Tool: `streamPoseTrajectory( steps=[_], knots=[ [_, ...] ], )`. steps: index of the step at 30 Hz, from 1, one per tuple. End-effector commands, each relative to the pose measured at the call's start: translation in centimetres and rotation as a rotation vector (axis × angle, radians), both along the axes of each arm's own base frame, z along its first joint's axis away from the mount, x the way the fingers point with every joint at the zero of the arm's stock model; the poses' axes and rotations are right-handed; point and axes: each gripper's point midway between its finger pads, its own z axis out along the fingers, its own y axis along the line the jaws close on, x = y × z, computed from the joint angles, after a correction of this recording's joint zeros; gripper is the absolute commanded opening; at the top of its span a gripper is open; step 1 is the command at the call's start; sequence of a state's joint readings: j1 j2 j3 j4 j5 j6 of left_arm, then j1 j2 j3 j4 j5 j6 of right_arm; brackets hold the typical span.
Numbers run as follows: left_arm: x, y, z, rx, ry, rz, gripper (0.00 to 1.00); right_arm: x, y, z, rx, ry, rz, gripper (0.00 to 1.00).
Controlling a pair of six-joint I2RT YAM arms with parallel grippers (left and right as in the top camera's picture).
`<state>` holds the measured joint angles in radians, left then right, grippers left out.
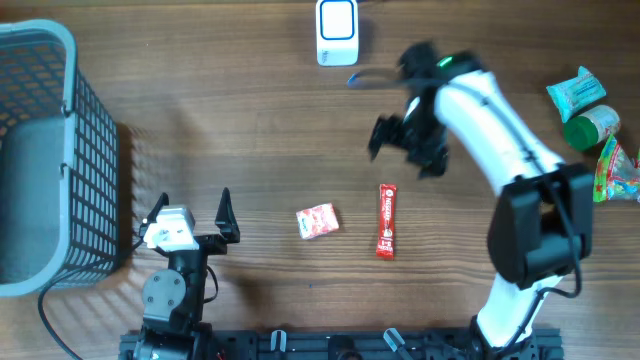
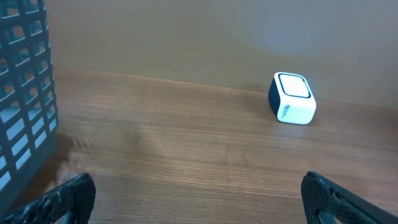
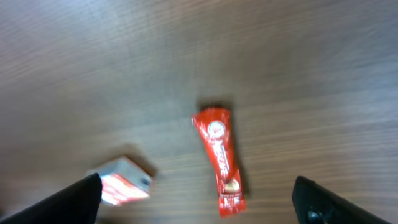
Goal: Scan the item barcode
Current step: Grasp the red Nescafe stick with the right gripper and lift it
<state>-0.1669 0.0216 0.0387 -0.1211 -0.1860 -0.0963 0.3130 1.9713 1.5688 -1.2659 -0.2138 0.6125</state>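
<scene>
Along the left edge of the wooden bench (image 1: pixel 250 120) stands a tall grey mesh basket (image 1: pixel 40 150). From the near right corner a white-and-black right arm (image 1: pixel 500 130) reaches toward the middle of the bench. The right gripper (image 1: pixel 408 150) hangs above the wood with its jaws spread wide and holds nothing. Close to the near edge, just beside the basket, the left gripper (image 1: pixel 192 212) is also spread wide and empty, pointing toward the far edge. A white scanner (image 1: pixel 337 32) with a dark-framed window sits at the middle of the far edge. A blue packet, a green-and-white jar and a multicoloured packet lie clustered at the right edge. The red stick sachet (image 1: pixel 387 221) lies flat near the middle, toward the near edge, apart from both grippers. Just to its left, not touching it, lies a small red-and-white packet (image 1: pixel 317 220).
</scene>
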Motion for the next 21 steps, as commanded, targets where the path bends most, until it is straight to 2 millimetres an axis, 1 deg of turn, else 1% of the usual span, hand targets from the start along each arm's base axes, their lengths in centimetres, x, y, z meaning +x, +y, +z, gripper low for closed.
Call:
streamPoseTrajectory(
  steps=[1, 2, 3, 4, 6, 7, 8, 9, 10, 11, 12, 13, 14, 16, 17, 18, 19, 20, 21],
  knots=[
    [0.0, 0.3, -0.1, -0.012, 0.001, 0.017, 1.0, -4.0, 0.7, -3.6, -0.111, 0.069, 0.036, 0.84],
    [0.0, 0.3, -0.1, -0.012, 0.001, 0.017, 1.0, -5.0, 1.1, -4.6, -0.118, 0.082, 0.058, 0.82],
    [0.0, 0.3, -0.1, -0.012, 0.001, 0.017, 1.0, -5.6, 1.3, -5.6, -0.119, 0.08, 0.074, 0.82],
    [0.0, 0.3, -0.1, -0.012, 0.001, 0.017, 1.0, -5.8, 1.2, -6.2, -0.127, 0.072, 0.081, 0.82],
    [0.0, 0.3, -0.1, -0.012, 0.001, 0.017, 1.0, -6.6, 0.3, -8.8, -0.156, 0.051, 0.092, 0.81],
    [0.0, 0.3, -0.1, -0.012, 0.001, 0.017, 1.0, -7.2, -0.1, -9.7, -0.163, 0.052, 0.093, 0.76],
    [0.0, 0.3, -0.1, -0.013, 0.001, 0.017, 1.0, -8.0, -0.5, -10.7, -0.166, 0.059, 0.092, 0.66],
    [0.0, 0.3, -0.1, -0.012, 0.001, 0.017, 1.0, -8.7, -0.8, -11.4, -0.17, 0.067, 0.09, 0.53],
    [0.0, 0.3, -0.1, -0.012, 0.001, 0.017, 1.0, -9.4, -1.2, -12.0, -0.174, 0.076, 0.089, 0.37],
    [0.0, 0.3, -0.1, -0.013, 0.001, 0.017, 1.0, -10.3, -1.4, -12.5, -0.18, 0.1, 0.056, 0.04],
    [0.0, 0.3, -0.1, -0.012, 0.001, 0.017, 1.0, -10.8, -1.1, -12.5, -0.156, 0.123, 0.045, 0.04],
    [0.0, 0.3, -0.1, -0.012, 0.001, 0.017, 1.0, -11.3, 0.1, -12.2, -0.088, 0.155, 0.048, 0.04],
    [0.0, 0.3, -0.1, -0.013, 0.001, 0.017, 1.0, -11.6, 1.6, -11.6, 0.008, 0.178, 0.074, 0.04],
    [0.0, 0.3, -0.1, -0.012, 0.001, 0.017, 1.0, -11.1, 6.4, -9.1, 0.327, 0.178, 0.186, 0.04],
    [0.0, 0.3, -0.1, -0.012, 0.001, 0.017, 1.0, -10.4, 8.7, -7.1, 0.498, 0.16, 0.231, 0.04],
    [0.0, 0.3, -0.1, -0.012, 0.001, 0.017, 1.0, -10.0, 10.4, -4.9, 0.649, 0.155, 0.25, 0.04],
    [0.0, 0.3, -0.1, -0.012, 0.001, 0.017, 1.0, -9.4, 11.8, -2.5, 0.799, 0.136, 0.271, 0.04],
    [0.0, 0.3, -0.1, -0.012, 0.001, 0.017, 1.0, -8.3, 12.7, 0.1, 0.959, 0.081, 0.303, 0.04],
    [0.0, 0.3, -0.1, -0.012, 0.001, 0.017, 1.0, -7.3, 12.9, 1.6, 1.044, 0.048, 0.302, 0.04]
  ],
)
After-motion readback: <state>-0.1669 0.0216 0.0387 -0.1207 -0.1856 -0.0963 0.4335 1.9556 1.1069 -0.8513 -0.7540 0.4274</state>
